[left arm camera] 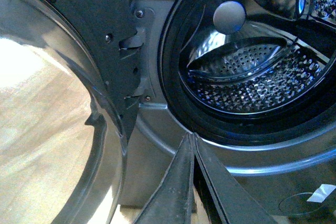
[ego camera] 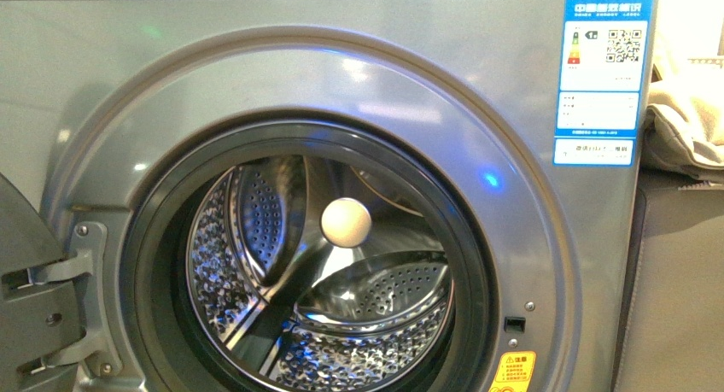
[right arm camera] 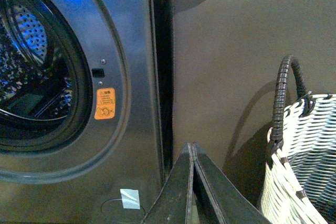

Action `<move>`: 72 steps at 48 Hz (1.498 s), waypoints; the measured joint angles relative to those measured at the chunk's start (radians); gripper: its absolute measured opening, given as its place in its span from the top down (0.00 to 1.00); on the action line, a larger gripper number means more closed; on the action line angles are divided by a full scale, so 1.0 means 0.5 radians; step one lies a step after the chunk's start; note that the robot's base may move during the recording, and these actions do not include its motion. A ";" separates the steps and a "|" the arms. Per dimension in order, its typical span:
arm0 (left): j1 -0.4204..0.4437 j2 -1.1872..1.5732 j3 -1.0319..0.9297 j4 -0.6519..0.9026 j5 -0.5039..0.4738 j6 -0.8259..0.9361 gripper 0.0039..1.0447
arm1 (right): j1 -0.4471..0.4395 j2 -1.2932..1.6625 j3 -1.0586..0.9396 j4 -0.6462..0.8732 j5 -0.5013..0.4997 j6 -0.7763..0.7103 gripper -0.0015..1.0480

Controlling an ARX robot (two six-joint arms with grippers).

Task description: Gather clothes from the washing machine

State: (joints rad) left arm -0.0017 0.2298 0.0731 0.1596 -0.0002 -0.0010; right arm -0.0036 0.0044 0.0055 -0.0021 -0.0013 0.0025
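Observation:
The grey-silver washing machine [ego camera: 102, 84] fills the front view, its porthole door [ego camera: 26, 264] swung open at the left. Its perforated steel drum [ego camera: 367, 358] shows bare metal and a pale round hub [ego camera: 346, 223]; no clothes show in any view. My left gripper [left arm camera: 190, 136] is shut with nothing in it, low in front of the drum's dark rim [left arm camera: 173, 103], beside the open door [left arm camera: 63, 129]. The right gripper [right arm camera: 191, 146] is shut and empty, down by the washing machine's [right arm camera: 131, 51] right lower corner, near the woven basket [right arm camera: 299, 182].
A grey-and-white woven basket with a dark handle [right arm camera: 286, 93] stands on the floor right of the machine. A dark brown panel [right arm camera: 236, 51] rises behind it. Beige fabric [ego camera: 687, 119] lies on top at the right. A blue label [ego camera: 602, 76] and orange sticker [right arm camera: 104, 103] mark the front.

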 joint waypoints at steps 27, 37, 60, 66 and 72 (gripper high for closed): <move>-0.001 -0.449 -0.127 -0.320 -0.003 0.000 0.97 | 0.001 0.000 0.000 0.000 0.000 0.000 0.98; -0.001 -0.452 -0.127 -0.320 -0.001 0.000 0.97 | 0.001 0.000 0.000 0.000 0.000 0.000 0.98; -0.001 -0.452 -0.127 -0.320 0.000 -0.002 0.37 | 0.001 0.000 0.000 0.000 0.000 -0.002 0.46; -0.001 -0.452 -0.127 -0.320 0.000 -0.002 0.13 | 0.001 0.000 0.000 0.000 0.000 -0.002 0.21; -0.001 -0.452 -0.127 -0.320 0.000 -0.001 0.06 | 0.001 0.000 0.000 0.000 0.000 -0.001 0.07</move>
State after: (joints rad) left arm -0.0021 0.0036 0.0093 -0.0006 -0.0002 -0.0013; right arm -0.0032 0.0044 0.0055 -0.0021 -0.0013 0.0021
